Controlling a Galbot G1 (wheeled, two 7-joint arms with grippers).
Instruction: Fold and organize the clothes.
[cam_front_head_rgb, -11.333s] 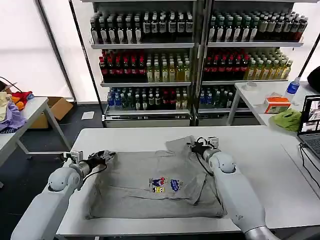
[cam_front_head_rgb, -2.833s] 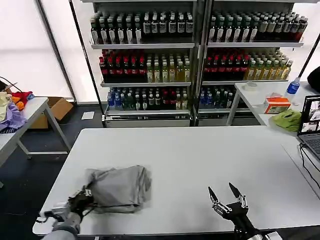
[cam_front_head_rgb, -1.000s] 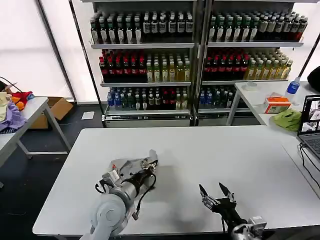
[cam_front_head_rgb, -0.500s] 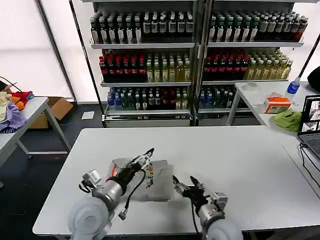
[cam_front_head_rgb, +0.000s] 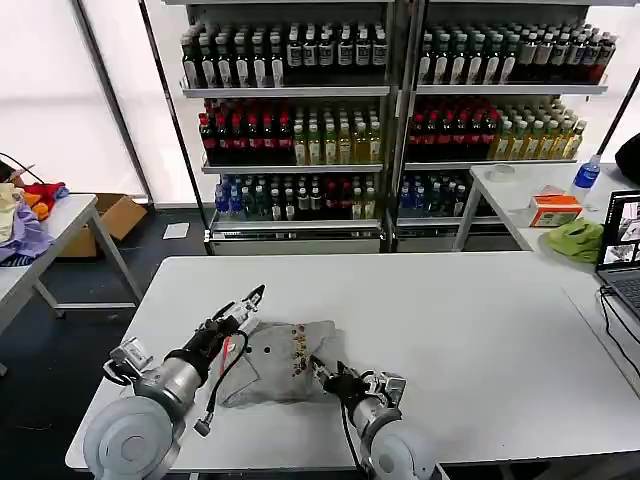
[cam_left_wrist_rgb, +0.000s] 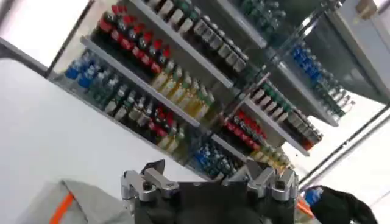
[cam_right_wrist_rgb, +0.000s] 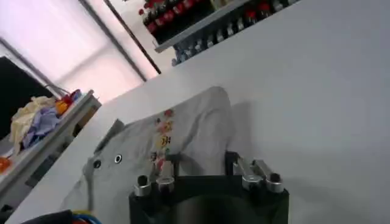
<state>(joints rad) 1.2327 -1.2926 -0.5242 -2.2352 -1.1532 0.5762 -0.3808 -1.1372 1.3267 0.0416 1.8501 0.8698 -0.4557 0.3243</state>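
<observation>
One of the clothes, a light grey shirt (cam_front_head_rgb: 283, 362), lies folded into a small bundle on the white table (cam_front_head_rgb: 460, 320), near the front left. Its coloured print (cam_front_head_rgb: 297, 349) faces up. My left gripper (cam_front_head_rgb: 248, 302) is open, lifted well clear of the bundle, with nothing between its fingers. In the left wrist view this gripper (cam_left_wrist_rgb: 210, 175) points at the shelves, and a grey corner with an orange lining (cam_left_wrist_rgb: 61, 207) shows below. My right gripper (cam_front_head_rgb: 322, 372) is open and low at the bundle's right edge. In the right wrist view its fingers (cam_right_wrist_rgb: 200, 163) straddle the edge of the shirt (cam_right_wrist_rgb: 183, 131).
Bottle shelves (cam_front_head_rgb: 380, 120) stand behind the table. A side table at right carries a laptop (cam_front_head_rgb: 622, 250), a green cloth (cam_front_head_rgb: 575, 238) and an orange box (cam_front_head_rgb: 553, 209). Another table at left holds a pile of clothes (cam_front_head_rgb: 22, 225); a cardboard box (cam_front_head_rgb: 115, 215) sits on the floor.
The left gripper has drawn back to the left off the bundle and opened. The right gripper has come in leftward to the bundle's right edge. The shirt now lies folded, print up.
</observation>
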